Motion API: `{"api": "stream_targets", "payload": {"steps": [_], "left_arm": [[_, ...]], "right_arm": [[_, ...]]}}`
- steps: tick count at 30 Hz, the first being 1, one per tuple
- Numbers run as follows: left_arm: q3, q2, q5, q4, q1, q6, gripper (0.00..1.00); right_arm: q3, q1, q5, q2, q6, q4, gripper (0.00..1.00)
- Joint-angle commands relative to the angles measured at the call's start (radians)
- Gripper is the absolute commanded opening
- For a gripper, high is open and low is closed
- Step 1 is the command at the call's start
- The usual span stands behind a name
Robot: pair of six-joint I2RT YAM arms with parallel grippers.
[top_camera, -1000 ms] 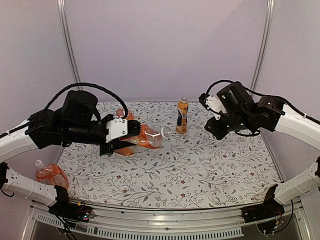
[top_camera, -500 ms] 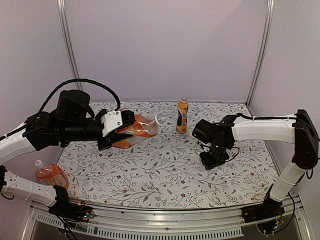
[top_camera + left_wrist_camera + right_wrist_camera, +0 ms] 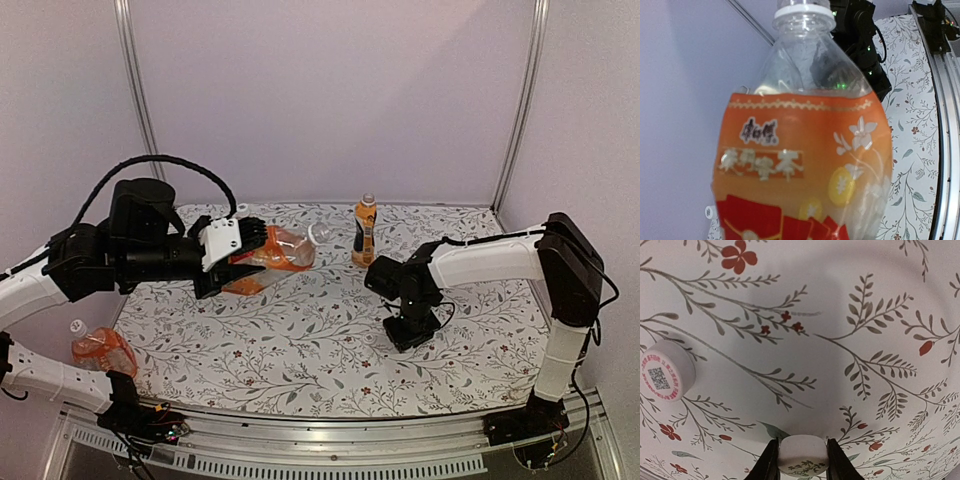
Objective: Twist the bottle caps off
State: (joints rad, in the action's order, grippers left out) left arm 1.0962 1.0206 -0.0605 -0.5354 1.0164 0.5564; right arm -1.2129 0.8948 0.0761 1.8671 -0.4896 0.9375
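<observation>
We look over a counter (image 3: 330, 345) spread with a white cloth of leafy sprigs and small red flowers. Pale lilac walls (image 3: 330, 90) close it in, with metal posts (image 3: 130, 90) in the far corners and a metal rail (image 3: 330, 440) along the near edge.

The left gripper (image 3: 243, 252) is clamped around the body of a squat bottle (image 3: 285, 250) and holds it off the counter on its side, the neck pointing away from the gripper. In the left wrist view that bottle fills the frame with its orange label and clear shoulder. A white band (image 3: 804, 10) sits at the neck against the top edge, and we cannot tell whether it is a cap. A tall bottle (image 3: 365, 235) stands upright beyond this gripper's tip, well apart, with its white cap (image 3: 368, 199) on. A third bottle (image 3: 100, 350) lies well behind the gripper near the left arm's base, and it is capped too.

The right gripper (image 3: 802, 460) points straight down, close over the counter, its jaws narrow and pinching a bottle cap (image 3: 802, 454) between the fingers (image 3: 769, 462). A loose cap (image 3: 665, 376) lies flat on the cloth off to one side of this gripper, apart from it, with a printed code on its top.

The left arm (image 3: 100, 260) stretches low and level, with a black cable (image 3: 160, 165) arcing above it. The right arm (image 3: 500, 258) rises from its base, folds at the elbow (image 3: 570, 265) and reaches inward, its wrist bent down.
</observation>
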Motion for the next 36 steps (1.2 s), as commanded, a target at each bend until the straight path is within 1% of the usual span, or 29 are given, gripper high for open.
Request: {"api": "stream_targets", "payload": {"steps": [1,5,10,13,16,18,21,23,25,27,29,32,36], "left_arm": [[-0.015,-0.014,0.008,0.025,-0.012,0.005,0.17],[-0.009,-0.012,0.013,0.025,-0.011,0.004,0.17],[0.012,-0.007,0.031,0.009,-0.011,-0.005,0.17],[0.015,-0.007,0.046,0.005,-0.011,-0.007,0.18],[0.010,-0.011,0.053,0.011,-0.008,-0.007,0.18],[0.015,-0.012,0.053,0.007,-0.007,-0.015,0.18],[0.039,-0.008,0.088,-0.011,-0.007,-0.033,0.18],[0.055,-0.003,0.112,-0.025,-0.007,-0.044,0.18],[0.069,0.004,0.142,-0.038,-0.007,-0.057,0.18],[0.085,0.012,0.179,-0.052,-0.006,-0.074,0.18],[0.096,0.019,0.206,-0.068,-0.004,-0.084,0.18],[0.107,0.027,0.228,-0.082,-0.003,-0.093,0.18],[0.118,0.034,0.247,-0.091,-0.001,-0.100,0.18]], "right_arm": [[-0.028,0.003,0.000,0.030,-0.001,-0.016,0.35],[-0.034,0.002,0.009,0.015,0.001,0.007,0.57],[-0.086,0.001,0.047,-0.052,0.017,0.071,0.77],[-0.148,0.008,0.070,-0.123,0.058,0.119,0.82],[-0.214,0.036,0.122,-0.201,0.123,0.140,0.82],[-0.243,0.064,0.147,-0.278,0.200,0.117,0.82],[-0.239,0.113,0.129,-0.380,0.314,-0.001,0.82],[-0.214,0.152,0.080,-0.470,0.402,-0.144,0.82],[-0.171,0.179,-0.009,-0.567,0.517,-0.289,0.82],[-0.115,0.183,-0.127,-0.633,0.583,-0.451,0.82],[-0.067,0.183,-0.223,-0.682,0.616,-0.602,0.84],[-0.038,0.183,-0.307,-0.706,0.638,-0.742,0.85],[-0.063,0.185,-0.371,-0.672,0.636,-0.808,0.86]]}}
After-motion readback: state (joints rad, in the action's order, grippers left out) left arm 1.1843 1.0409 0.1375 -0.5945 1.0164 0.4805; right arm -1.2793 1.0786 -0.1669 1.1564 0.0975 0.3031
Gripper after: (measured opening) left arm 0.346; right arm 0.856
